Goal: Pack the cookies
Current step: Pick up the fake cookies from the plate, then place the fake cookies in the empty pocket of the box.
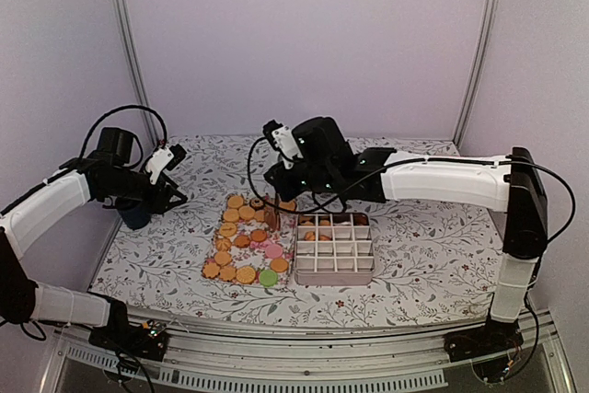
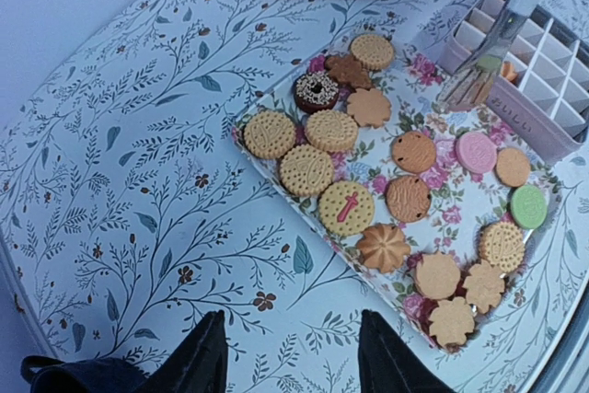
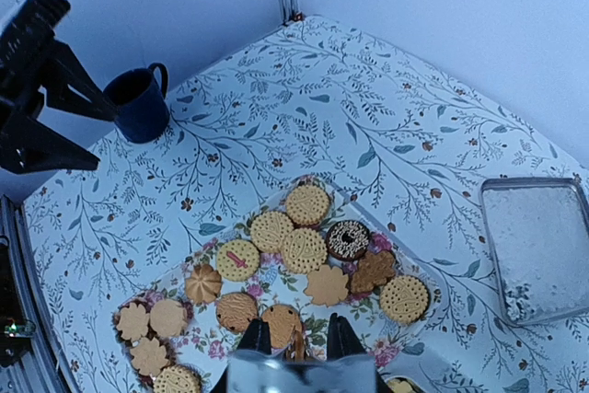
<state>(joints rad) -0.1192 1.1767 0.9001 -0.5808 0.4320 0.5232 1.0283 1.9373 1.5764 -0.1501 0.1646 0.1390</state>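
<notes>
Top external view: cookies (image 1: 241, 238) lie flat on a flower-patterned tray (image 1: 283, 275) at mid-surface, with a divided box (image 1: 334, 271) touching or just beside the tray's right edge. The surface (image 1: 423, 250) has a leaf-print cover.

Box: a few orange-brown cookies sit in the far compartments. The near rows look bare from above.

Right hand (image 3: 296, 327): over the far right part of the tray, next to the box's far left corner. Its fingers are closed on clear tongs, whose tips hold one brown cookie (image 3: 296, 347), held on edge, seen thin-side-on from the right wrist view. In the top view this cookie stands upright above the tray.

Left hand (image 2: 290, 319): fingers apart with nothing between them. It sits at the left of the surface, well apart from the tray, close to a dark blue mug (image 3: 138, 103).

Left wrist view, tray contents:
- mostly golden rounds and flower or leaf shapes
- one pink (image 2: 476, 152)
- one green (image 2: 528, 206)
- one dark ring with sprinkles (image 2: 317, 91)
- one round with a pink cross (image 2: 346, 208)

All of these lie flat in loose rows, several touching.

Right wrist view: a shallow metal tin (image 3: 538, 246) lies on the surface beyond the tray. Its contents are unclear.
</notes>
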